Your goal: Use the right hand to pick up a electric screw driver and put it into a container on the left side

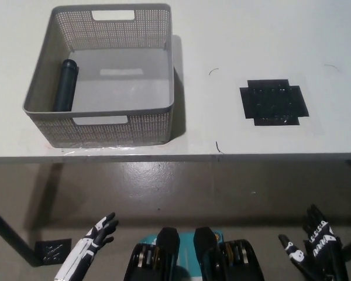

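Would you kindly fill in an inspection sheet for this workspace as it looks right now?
Surface: white table, a few faint marks.
Job's things: electric screwdriver lies inside the grey mesh basket, along its left wall.
Clutter: black cross-shaped mat on the table, right of the basket.
Hands: white left hand low at lower left, open; black right hand low at lower right, open. Both below the table edge, holding nothing.
Cables: nothing seen.
Surroundings: grey floor; small black patch on it at lower left.
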You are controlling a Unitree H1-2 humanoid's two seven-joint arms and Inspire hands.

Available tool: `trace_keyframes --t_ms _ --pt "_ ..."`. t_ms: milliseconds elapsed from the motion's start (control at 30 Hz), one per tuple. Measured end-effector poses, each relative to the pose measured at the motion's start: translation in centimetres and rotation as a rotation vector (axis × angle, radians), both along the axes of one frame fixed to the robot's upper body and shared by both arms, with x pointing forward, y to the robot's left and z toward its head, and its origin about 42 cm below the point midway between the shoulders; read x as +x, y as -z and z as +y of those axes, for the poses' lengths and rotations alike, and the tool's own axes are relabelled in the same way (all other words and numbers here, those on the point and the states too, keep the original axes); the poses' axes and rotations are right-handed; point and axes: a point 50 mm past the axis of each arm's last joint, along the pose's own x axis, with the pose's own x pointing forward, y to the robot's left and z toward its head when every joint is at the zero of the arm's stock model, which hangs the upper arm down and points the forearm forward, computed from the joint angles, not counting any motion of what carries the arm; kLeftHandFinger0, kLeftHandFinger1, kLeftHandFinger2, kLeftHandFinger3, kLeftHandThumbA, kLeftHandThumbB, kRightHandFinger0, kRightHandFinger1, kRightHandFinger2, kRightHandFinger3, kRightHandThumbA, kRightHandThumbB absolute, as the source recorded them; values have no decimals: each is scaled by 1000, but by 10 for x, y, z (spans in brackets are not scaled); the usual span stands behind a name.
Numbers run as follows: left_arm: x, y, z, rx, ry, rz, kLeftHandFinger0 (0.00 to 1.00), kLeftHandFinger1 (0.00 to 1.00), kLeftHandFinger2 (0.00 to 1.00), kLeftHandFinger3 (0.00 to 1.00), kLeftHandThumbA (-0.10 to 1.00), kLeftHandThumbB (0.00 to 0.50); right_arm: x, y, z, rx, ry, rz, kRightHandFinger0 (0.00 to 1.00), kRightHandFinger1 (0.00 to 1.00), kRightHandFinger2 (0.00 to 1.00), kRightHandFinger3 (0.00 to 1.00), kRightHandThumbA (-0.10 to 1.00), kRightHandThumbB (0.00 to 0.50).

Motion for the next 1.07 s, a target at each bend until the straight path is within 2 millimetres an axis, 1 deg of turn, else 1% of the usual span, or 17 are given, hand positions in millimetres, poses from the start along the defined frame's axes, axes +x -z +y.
trace_keyframes --t_ms 133,167,233,300,367,467,500,633,667,700,733,767,800,867,933,1067 --pt "0 0 0 -19 -18 -6 1000 1000 1000 1000 1000 32 5 -2 1 -3 -13 -18 1000 1000 1000 1000 909 306" --pt "0 0 0 -22 -25 -8 1000 1000 1000 1000 1000 42 6 -2 1 -3 -17 -18 1000 1000 1000 1000 901 294" --pt "0 -1 1 -26 -35 -11 1000 1000 1000 1000 1000 35 6 0 1 -4 -22 -13 1000 1000 1000 1000 886 293" --pt "0 -1 3 -27 -43 -13 1000 1000 1000 1000 1000 29 6 2 2 -5 -26 -10 1000 1000 1000 1000 908 293" --pt "0 -1 3 -27 -49 -14 1000 1000 1000 1000 1000 39 6 2 2 -7 -33 -8 1000 1000 1000 1000 909 274" --pt "-11 3 2 -40 -68 -5 1000 1000 1000 1000 1000 32 0 6 5 -16 -69 1 1000 1000 1000 1000 899 271" --pt "-17 7 0 -45 -74 6 1000 1000 1000 1000 1000 40 -5 9 6 -18 -78 11 1000 1000 1000 1000 899 276" --pt "-40 19 0 -56 -98 53 1000 1000 1000 1000 1000 31 -19 21 9 -25 -113 57 1000 1000 1000 1000 914 289" --pt "-43 20 1 -56 -101 57 1000 1000 1000 1000 1000 37 -22 23 9 -28 -119 66 1000 1000 1000 1000 916 272" --pt "-45 21 2 -54 -107 59 1000 1000 1000 1000 1000 38 -23 25 8 -34 -128 74 1000 1000 1000 1000 914 271" --pt "-45 21 2 -52 -110 58 1000 1000 1000 1000 1000 33 -23 25 8 -39 -136 75 1000 1000 1000 1000 911 273" --pt "-44 20 2 -51 -111 55 1000 1000 1000 1000 1000 38 -23 25 8 -42 -141 74 1000 1000 1000 1000 903 286" --pt "-44 20 2 -51 -110 53 1000 1000 1000 1000 1000 30 -22 24 8 -43 -144 73 1000 1000 1000 1000 892 290" --pt "-43 19 2 -51 -109 46 1000 1000 1000 1000 1000 33 -22 24 9 -44 -155 72 1000 1000 1000 1000 890 281" --pt "-43 19 2 -52 -108 45 1000 1000 1000 1000 1000 49 -22 24 9 -43 -161 72 1000 1000 1000 1000 886 279" --pt "-44 20 2 -52 -109 45 1000 1000 1000 1000 1000 34 -23 25 10 -38 -171 72 1000 1000 1000 1000 899 272"
